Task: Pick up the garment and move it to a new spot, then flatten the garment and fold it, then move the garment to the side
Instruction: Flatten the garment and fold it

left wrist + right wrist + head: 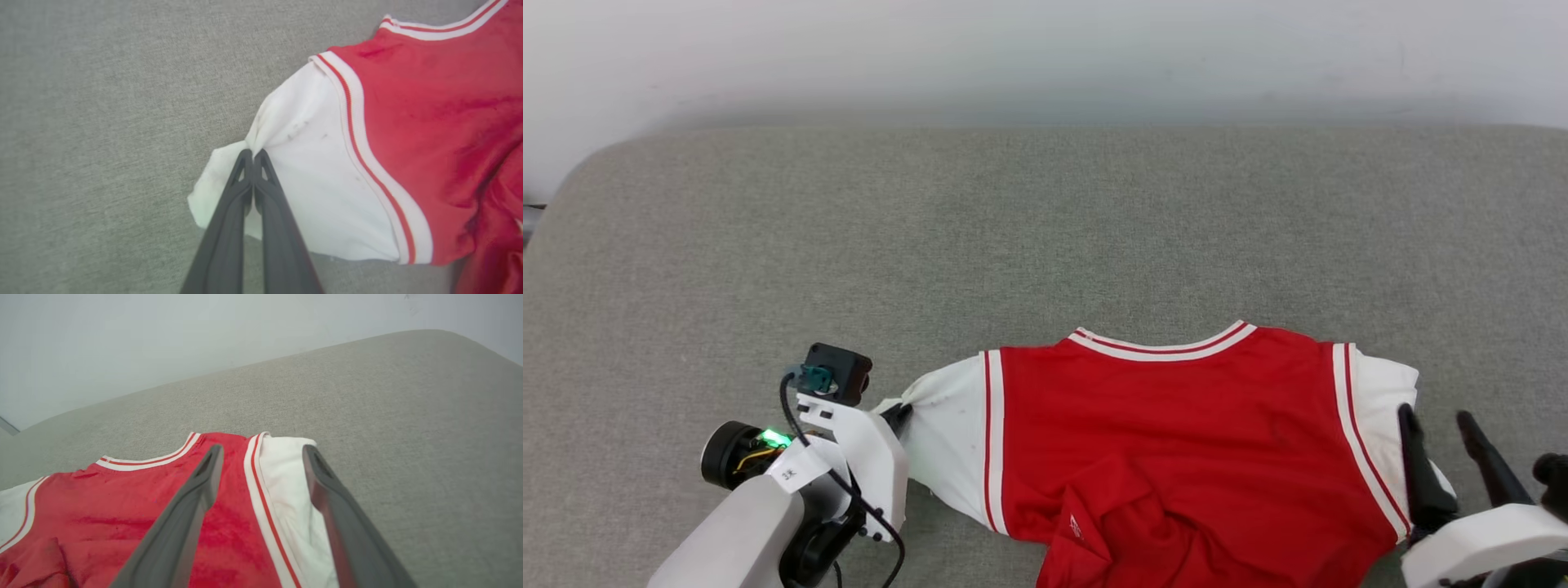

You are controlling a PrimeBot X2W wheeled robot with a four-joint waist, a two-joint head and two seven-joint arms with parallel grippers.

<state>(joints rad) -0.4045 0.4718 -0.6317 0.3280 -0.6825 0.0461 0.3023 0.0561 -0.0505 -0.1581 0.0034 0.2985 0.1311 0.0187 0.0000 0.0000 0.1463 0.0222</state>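
At the near edge of the grey cushion [1013, 229], the garment [1160, 441] is lying with its hem bunched and its collar [1168, 347] pointing toward the cushion's far side. The left gripper [253, 153] is pinching a gather of the white left sleeve [310, 163], its fingers pressed together. The right gripper [1436, 415] is standing spread over the right sleeve [286, 473], holding nothing. For an even lift, it should probably be taking an equally deep gather before either arm is rising. No lettering is facing up. A tiny white mark near the hem is proving too small to read.
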